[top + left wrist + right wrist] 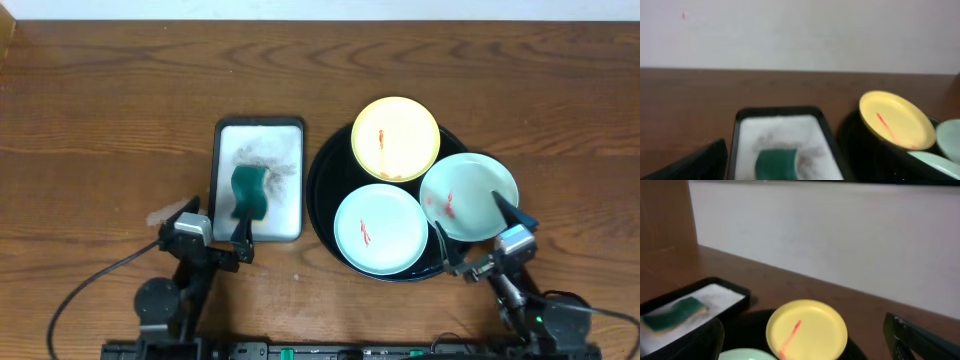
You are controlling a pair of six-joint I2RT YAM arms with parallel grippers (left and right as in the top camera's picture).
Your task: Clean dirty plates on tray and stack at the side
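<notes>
Wooden table (100, 100), dark brown, pale wall behind its far edge.

Round black tray (318, 190), glossy, right of centre. All three plates are on it, none stacked at the side.

Rectangular sponge tray (285, 222), black rim, white floor with grey smudging, just left of the round tray and not touching it.

Yellow plate (396, 138) at the far side of the black tray, tilted, its far edge riding up on the rim. Red streak down the middle.

Mint plate, right (470, 190): hangs out past the tray's right rim. Red marks left of its centre.

Mint plate, near (381, 228): inside the near rim. Small red mark at its centre. The three plates crowd edge to edge; can't tell which lip sits over which.

Left gripper (205, 222): jaws spread wide, nothing between them, at the near end of the sponge tray, one finger over the tray's corner.

Right gripper (475, 228): jaws spread wide, nothing held, at the near-right edge of the black tray, one finger over the right mint plate.

Green sponge (248, 192), lying on the sponge tray's near half.
</notes>
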